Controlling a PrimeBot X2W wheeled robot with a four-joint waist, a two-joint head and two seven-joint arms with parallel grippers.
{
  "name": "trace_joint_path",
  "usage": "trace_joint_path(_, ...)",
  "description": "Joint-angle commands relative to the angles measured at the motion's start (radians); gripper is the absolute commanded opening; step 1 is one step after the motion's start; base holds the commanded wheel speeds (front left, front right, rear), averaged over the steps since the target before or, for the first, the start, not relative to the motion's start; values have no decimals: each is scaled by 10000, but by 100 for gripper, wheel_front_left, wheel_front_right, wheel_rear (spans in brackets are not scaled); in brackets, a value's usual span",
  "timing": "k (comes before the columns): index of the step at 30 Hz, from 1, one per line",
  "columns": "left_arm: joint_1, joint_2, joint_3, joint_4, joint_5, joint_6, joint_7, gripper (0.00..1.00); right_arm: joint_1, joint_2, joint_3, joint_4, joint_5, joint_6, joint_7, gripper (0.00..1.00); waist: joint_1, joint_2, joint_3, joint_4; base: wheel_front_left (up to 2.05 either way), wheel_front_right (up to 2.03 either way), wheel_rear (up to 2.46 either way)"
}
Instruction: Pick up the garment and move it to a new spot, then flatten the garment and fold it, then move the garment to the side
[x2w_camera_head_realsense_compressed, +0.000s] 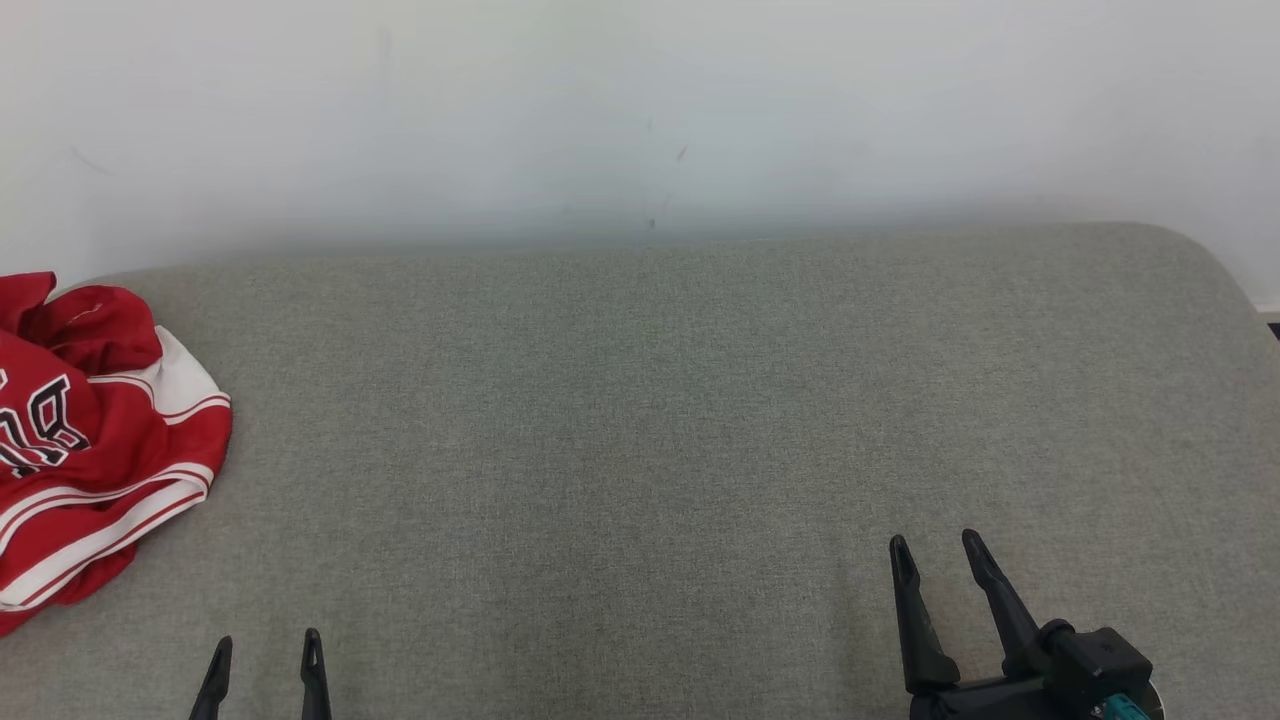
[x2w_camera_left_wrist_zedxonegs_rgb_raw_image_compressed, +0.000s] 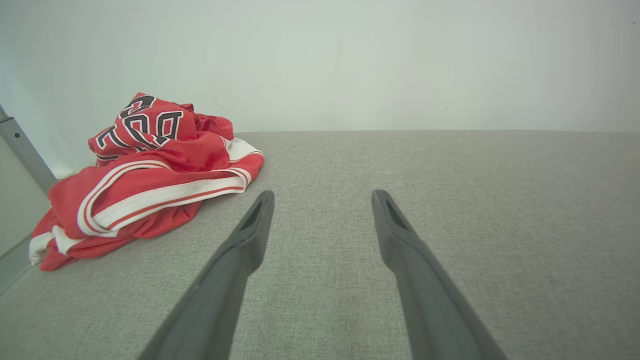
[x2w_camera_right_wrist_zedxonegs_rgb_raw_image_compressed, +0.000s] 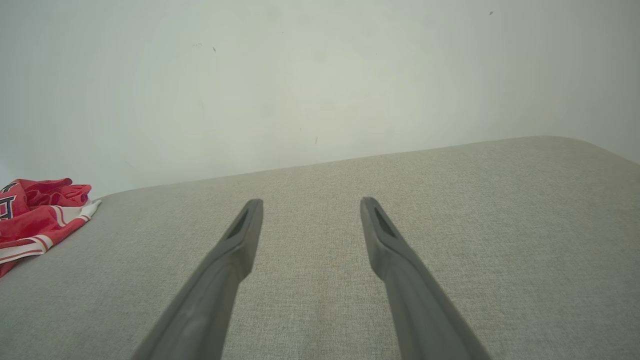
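1. Grey woven fabric covers the wide padded surface (x2w_camera_head_realsense_compressed: 640, 420), which runs back to a plain pale wall (x2w_camera_head_realsense_compressed: 640, 100).
2. The garment (x2w_camera_head_realsense_compressed: 100, 450), a red jersey with white stripes and black lettering, lies crumpled in a heap at the surface's far left, partly cut off by the edge of the head view.
3. The left gripper (x2w_camera_head_realsense_compressed: 267, 655) hangs over the near edge with its fingers spread wide and nothing between them. The garment lies ahead and to its left, apart from it.
4. The right gripper (x2w_camera_head_realsense_compressed: 938, 550) is likewise spread and empty, over the near right part, well apart from the garment.
5. No step of the task looks done yet; the first reach for the garment is the step in hand.
6. Risk: the heap is bunched in several layers, so a pinch may catch only a hem or one fold. The garment would then trail or unroll rather than lift whole.
7. Risk: in the left wrist view the garment reaches the surface's left edge, beside a grey metal post (x2w_camera_left_wrist_zedxonegs_rgb_raw_image_compressed: 25, 150). A sideways nudge could push it over.
8. Risk: a steep descent could dig the fingertips into the soft cover.
9. The surface is flat, with a rounded far right corner. The wall carries a few small dark marks.
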Motion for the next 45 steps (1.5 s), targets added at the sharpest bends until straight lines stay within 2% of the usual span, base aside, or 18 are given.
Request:
trace_joint_path(1, -115, -18, 46, 40, -68, 4, -35, 100, 27, -2, -14, 23, 27, -21, -7, 100, 0, 0, 2, 3, 0, 0, 0)
trace_joint_path(32, -238, -18, 171, 214, -130, -194, -35, 100, 33, -2, 31, 86, 112, -21, -7, 100, 0, 0, -10, 160, 0, 0, 0)
trace_joint_path(39, -254, -17, 134, 255, -100, -229, -35, 100, 205, 0, 7, 113, 171, -21, -7, 100, 0, 0, -59, 692, 0, 0, 0)
trace_joint_path(45, -108, -19, 53, 285, -91, -151, -35, 100, 297, 0, 23, 161, 193, -21, -5, 100, 0, 0, -134, 1525, 0, 0, 0)
